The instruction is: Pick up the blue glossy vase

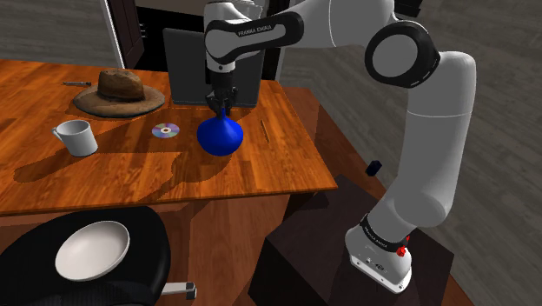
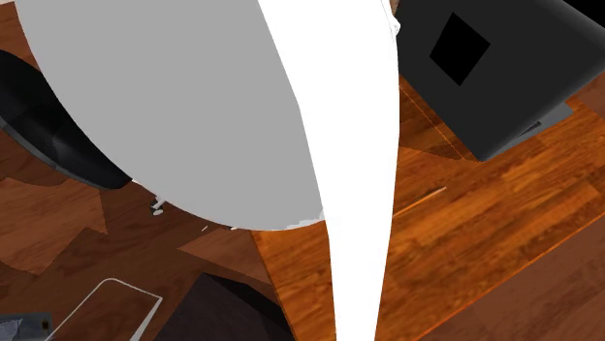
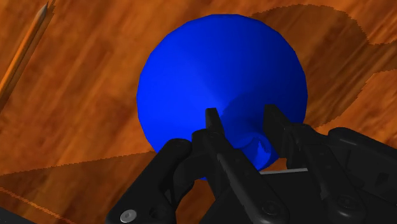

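My gripper (image 3: 243,118) hangs straight over the blue vase (image 1: 219,136) on the wooden table (image 1: 130,178), fingers spread either side of its upright neck, not pinching yet, so I'd guess squeeze then lift.

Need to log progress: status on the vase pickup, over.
Hand at neck of blue vase, grip unconfirmed. Vase upright on table. Disc beside it, apart.
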